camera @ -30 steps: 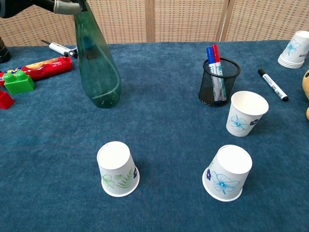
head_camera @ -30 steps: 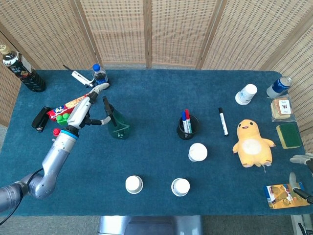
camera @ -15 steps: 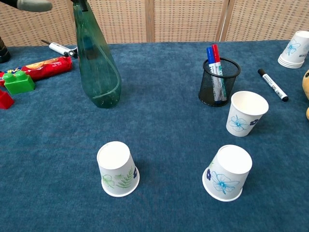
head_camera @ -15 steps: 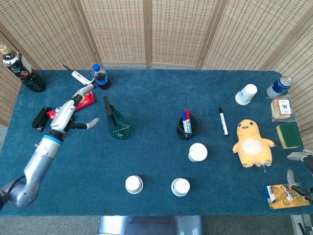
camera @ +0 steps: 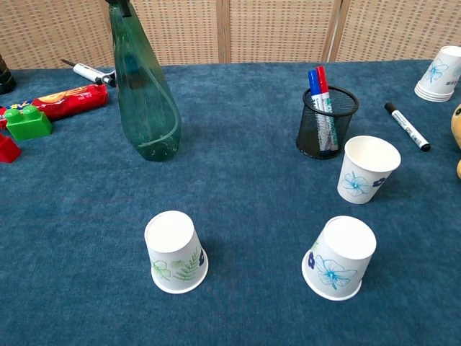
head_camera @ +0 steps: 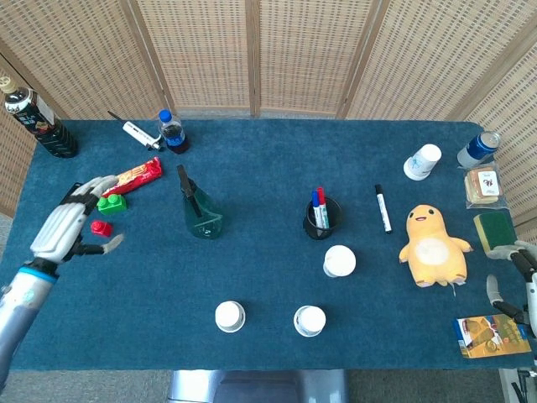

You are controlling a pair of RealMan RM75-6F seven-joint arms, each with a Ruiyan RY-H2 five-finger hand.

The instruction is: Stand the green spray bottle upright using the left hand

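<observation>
Blue carpeted table [head_camera: 268, 260] before wicker screens [head_camera: 252, 50]. The green spray bottle [head_camera: 200, 210] stands upright, left of centre, with bare cloth around it. Left hand [head_camera: 71, 222], fingers spread and empty, hovers near the left edge; right hand [head_camera: 512, 281] at the right edge, its fingers seemingly loose

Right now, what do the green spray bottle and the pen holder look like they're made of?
The green spray bottle looks like translucent green plastic with a glossy finish: the dip tube shows through its wall. The pen holder appears to be black wire mesh, probably metal, matte: the markers inside show through its open weave.
</observation>
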